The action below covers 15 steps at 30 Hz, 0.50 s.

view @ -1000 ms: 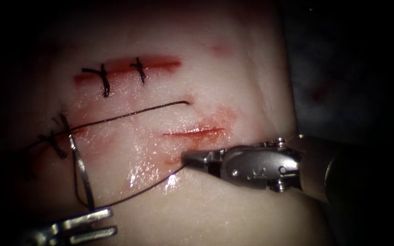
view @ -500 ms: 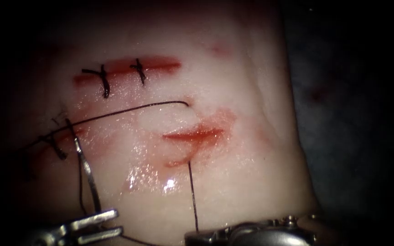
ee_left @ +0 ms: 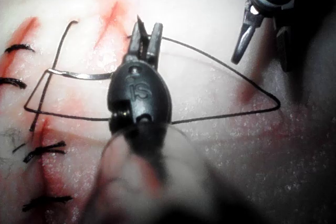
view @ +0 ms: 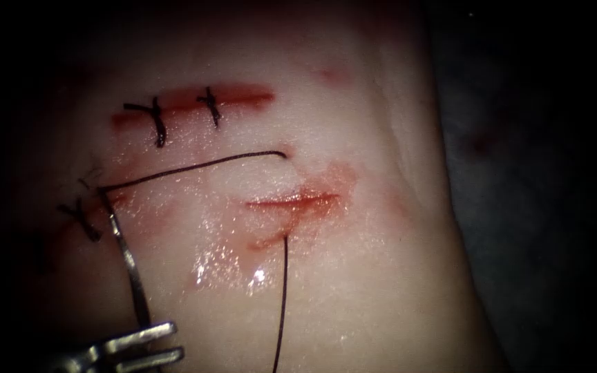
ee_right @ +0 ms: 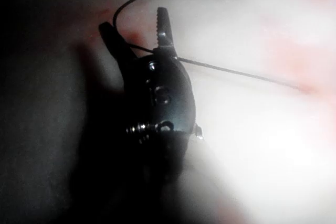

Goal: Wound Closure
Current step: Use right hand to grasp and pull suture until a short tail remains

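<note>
Where the silvery curved needle [view: 124,252] meets the left arm's steel tool [view: 176,340], we cannot make out whether it is gripped. The tool's 2 jaws stand slightly apart at the frame's edge, and in the left wrist view the needle [ee_left: 79,74] slips behind the tool [ee_left: 147,27]. The needle appears to be raised over the pale tissue [view: 381,290], left of the short open red cut [view: 291,202]. Dark thread [view: 188,167] runs as a loose tail across its far end to a point just above that cut, and another strand leaves the cut downward. The right arm's tool [ee_right: 134,22], jaws spread wide, holds nothing, though thread crosses between them. We count 2 black stitches [view: 157,124] on the upper red cut [view: 243,97], and 4 in the left wrist view.
</note>
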Motion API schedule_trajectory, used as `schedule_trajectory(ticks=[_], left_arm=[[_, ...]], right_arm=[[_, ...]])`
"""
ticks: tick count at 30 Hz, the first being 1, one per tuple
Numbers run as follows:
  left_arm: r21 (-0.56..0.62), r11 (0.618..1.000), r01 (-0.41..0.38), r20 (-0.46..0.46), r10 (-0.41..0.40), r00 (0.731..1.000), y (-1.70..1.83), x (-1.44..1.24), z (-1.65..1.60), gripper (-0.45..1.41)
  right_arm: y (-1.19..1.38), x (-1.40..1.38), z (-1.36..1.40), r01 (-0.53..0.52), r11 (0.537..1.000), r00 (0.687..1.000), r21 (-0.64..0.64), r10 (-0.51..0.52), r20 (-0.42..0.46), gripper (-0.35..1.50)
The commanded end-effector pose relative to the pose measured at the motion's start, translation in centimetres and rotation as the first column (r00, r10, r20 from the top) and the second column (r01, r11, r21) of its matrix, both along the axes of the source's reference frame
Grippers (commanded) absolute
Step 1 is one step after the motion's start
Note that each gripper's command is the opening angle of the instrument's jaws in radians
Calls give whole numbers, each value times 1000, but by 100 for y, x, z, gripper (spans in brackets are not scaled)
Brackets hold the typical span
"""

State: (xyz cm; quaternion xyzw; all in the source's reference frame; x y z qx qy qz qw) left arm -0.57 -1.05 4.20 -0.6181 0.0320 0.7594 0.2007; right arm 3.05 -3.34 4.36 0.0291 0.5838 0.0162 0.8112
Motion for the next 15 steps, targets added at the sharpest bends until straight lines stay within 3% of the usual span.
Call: schedule_trajectory(ticks=[1, 10, 15], left_arm=[[-17, 1000, 3, -22, -4, 1000, 3, 0, 6, -45], [-60, 998, 18, -123, -25, 992, 12, 25, 3, -45], [-62, 998, 31, -137, -39, 990, 13, 24, 4, -45]], right_arm=[[22, -2, 5, -19, 999, 1000, -31, 19, -9, 130], [83, -32, 6, -32, 986, 999, -166, 29, -19, 121], [110, -33, 29, -6, 967, 999, -256, 14, 29, 121]])
